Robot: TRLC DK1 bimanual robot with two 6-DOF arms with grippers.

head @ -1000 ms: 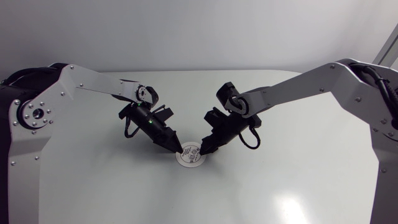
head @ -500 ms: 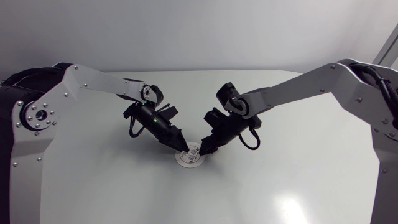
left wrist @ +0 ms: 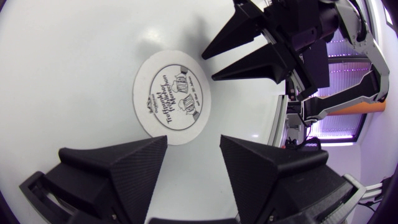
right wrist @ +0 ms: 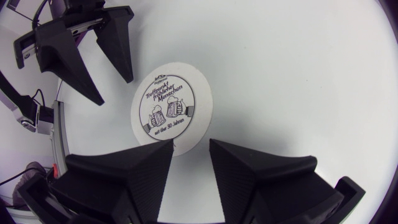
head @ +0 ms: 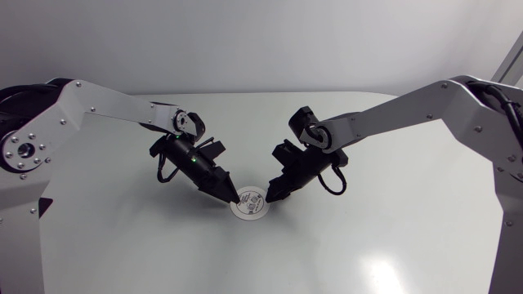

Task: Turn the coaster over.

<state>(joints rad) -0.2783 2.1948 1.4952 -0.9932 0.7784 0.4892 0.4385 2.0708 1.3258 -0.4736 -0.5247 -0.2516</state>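
Left claw (head: 236, 198) and right claw (head: 270, 198), both partly open, are flanking the coaster (head: 250, 207) lying flat on the table (head: 392, 237).
We are reckoning one should pin an edge while the other slips under the opposite rim.

Coaster (head: 249, 204) on the table (head: 392, 237) — left gripper (head: 235, 197) just beside its left edge, right gripper (head: 270, 196) beside its right

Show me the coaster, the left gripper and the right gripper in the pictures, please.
coaster (left wrist: 173, 98), left wrist view, its printed middle.
left gripper (left wrist: 193, 139), left wrist view, midway between the tips of its fingers.
right gripper (right wrist: 191, 144), right wrist view, midway between the tips of its fingers.
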